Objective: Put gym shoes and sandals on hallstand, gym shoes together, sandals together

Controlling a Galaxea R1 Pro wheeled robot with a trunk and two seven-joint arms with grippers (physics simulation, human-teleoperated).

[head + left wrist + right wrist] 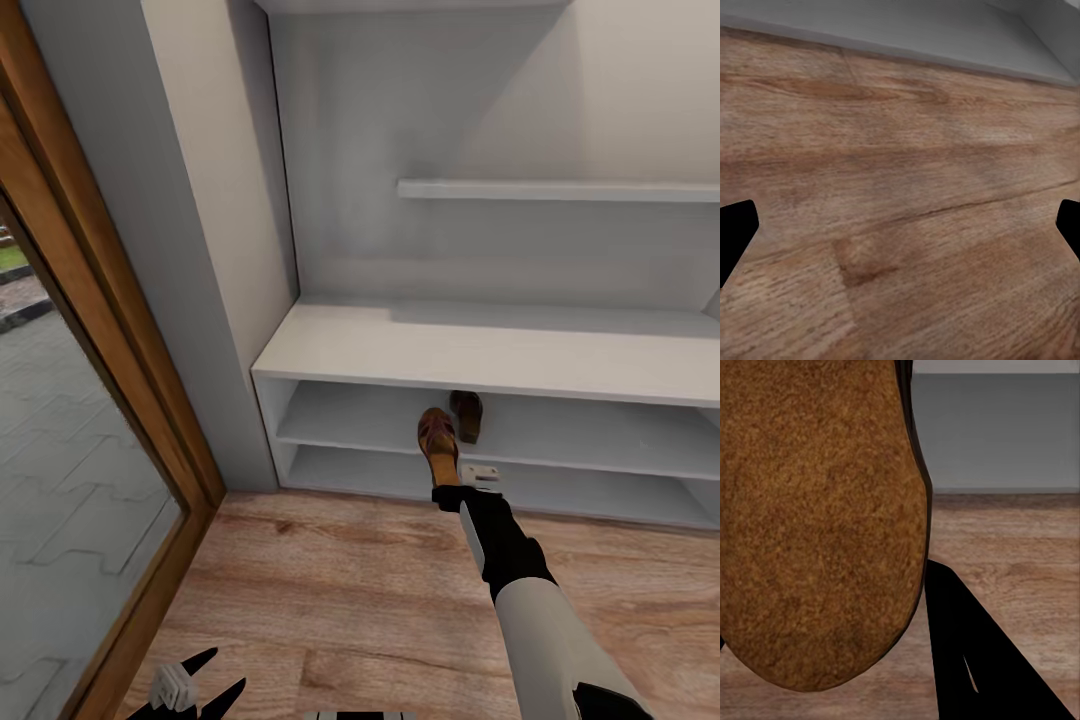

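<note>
The right gripper [458, 490] clamps a sandal [438, 443] by its heel, toe over the front edge of the rack's [480, 352] upper shelf. The other sandal [467, 414] lies deeper on that shelf, just beside. The left gripper [205, 680] hangs open over bare floor [330, 590].

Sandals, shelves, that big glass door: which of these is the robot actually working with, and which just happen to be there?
Part of the job:
- sandal held in the right gripper
- second sandal already on the shoe rack's upper shelf

Just there:
- corridor floor
- wood-framed glass door
- floating shelf
- idle left gripper, jaws open
</note>
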